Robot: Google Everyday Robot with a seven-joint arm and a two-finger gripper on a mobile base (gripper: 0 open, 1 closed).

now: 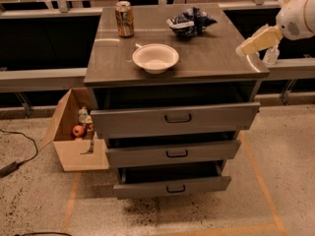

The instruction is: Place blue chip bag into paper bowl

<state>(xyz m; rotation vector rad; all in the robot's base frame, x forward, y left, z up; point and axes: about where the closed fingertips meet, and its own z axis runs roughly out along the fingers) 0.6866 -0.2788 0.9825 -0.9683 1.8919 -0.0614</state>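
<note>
The blue chip bag [189, 21] lies crumpled at the back right of the grey cabinet top [216, 58]. The off-white paper bowl [155, 58] sits empty near the front middle of the top, in front and to the left of the bag. My gripper [253, 48] hangs at the cabinet's right edge, well above the top, on the white arm [295, 16]. It is to the right of both bag and bowl, touches neither, and nothing shows in it.
A gold-brown soda can [124, 18] stands at the back left of the top. Three drawers [177, 118] below are pulled partly out. An open cardboard box [74, 136] with small items sits on the floor at the left. A cable [19, 156] lies on the floor.
</note>
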